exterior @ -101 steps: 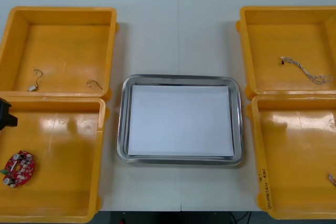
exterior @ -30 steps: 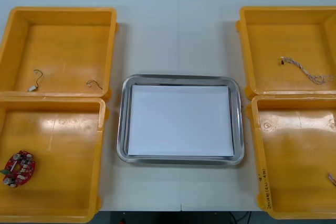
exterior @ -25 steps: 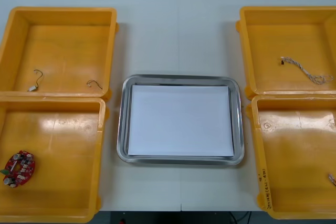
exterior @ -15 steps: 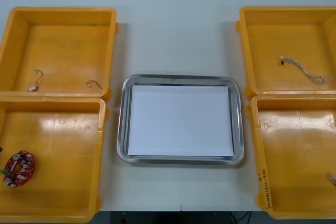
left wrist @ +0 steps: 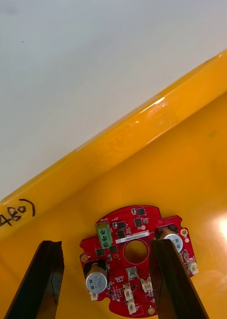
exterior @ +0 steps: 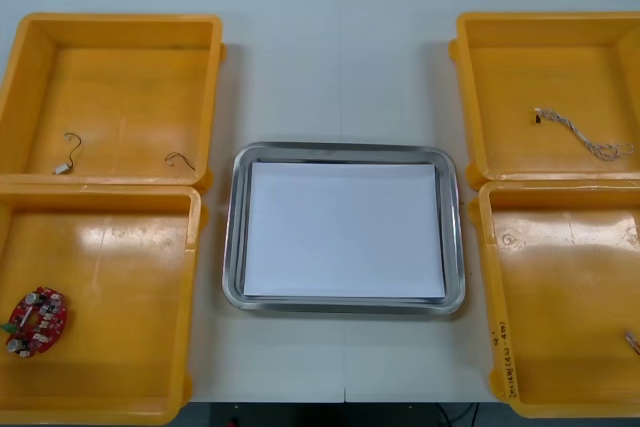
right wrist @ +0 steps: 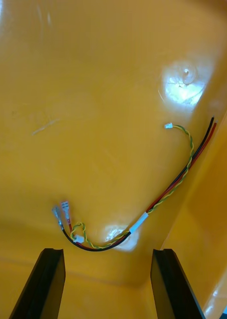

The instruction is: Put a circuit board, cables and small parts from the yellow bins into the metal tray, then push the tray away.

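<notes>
Left wrist view: I am poising left gripper [left wrist: 106, 244], fingers spread, empty, over circuit board [left wrist: 135, 271]; probably lowering next. Right gripper [right wrist: 107, 251] likewise, over cable [right wrist: 158, 199].

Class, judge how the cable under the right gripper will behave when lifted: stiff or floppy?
Probably floppy: the black, red and yellow cable lies in a loose curve on the yellow bin floor, so it should droop. Likely light, being thin wire. The right gripper hangs over it, jaws open.
</notes>
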`<state>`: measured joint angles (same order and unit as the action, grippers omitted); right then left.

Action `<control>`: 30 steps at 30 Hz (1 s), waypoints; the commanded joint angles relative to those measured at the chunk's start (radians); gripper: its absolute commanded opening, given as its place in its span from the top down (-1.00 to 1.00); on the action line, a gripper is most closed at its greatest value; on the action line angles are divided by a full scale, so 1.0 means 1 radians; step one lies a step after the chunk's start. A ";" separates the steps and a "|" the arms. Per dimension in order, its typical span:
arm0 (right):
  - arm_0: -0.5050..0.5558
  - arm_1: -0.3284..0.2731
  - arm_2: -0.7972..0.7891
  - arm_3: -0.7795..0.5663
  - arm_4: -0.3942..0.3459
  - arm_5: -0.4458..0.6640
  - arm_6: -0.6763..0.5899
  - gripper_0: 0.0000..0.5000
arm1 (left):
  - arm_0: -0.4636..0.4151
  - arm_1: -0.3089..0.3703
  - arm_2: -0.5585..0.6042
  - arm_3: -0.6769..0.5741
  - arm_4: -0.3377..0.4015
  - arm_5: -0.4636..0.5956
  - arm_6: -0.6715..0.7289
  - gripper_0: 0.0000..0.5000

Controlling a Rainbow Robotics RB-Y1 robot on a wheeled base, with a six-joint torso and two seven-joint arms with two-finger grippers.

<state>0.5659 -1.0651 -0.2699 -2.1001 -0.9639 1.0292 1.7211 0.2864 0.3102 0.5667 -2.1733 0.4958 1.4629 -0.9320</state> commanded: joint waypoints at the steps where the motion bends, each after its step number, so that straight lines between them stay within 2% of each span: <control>1: -0.063 0.022 0.054 0.022 0.002 -0.008 -0.015 -1.00 | 0.034 -0.034 -0.010 -0.003 -0.014 -0.033 0.081 -1.00; 11: -0.121 0.039 0.120 0.086 -0.003 -0.012 -0.011 -1.00 | 0.034 -0.042 -0.042 0.093 -0.022 -0.176 0.071 -1.00; 20: -0.124 0.039 0.183 0.132 -0.001 -0.104 -0.015 -1.00 | 0.042 -0.042 -0.076 0.101 -0.029 -0.185 0.078 -1.00; 30: -0.126 0.045 0.210 0.141 0.007 -0.115 -0.017 -1.00 | 0.059 -0.042 -0.091 0.107 -0.036 -0.187 0.075 -1.00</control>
<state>0.4538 -1.0340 -0.0757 -1.9647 -0.9638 0.9240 1.7209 0.2969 0.2804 0.4911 -2.0623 0.4732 1.2892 -0.9320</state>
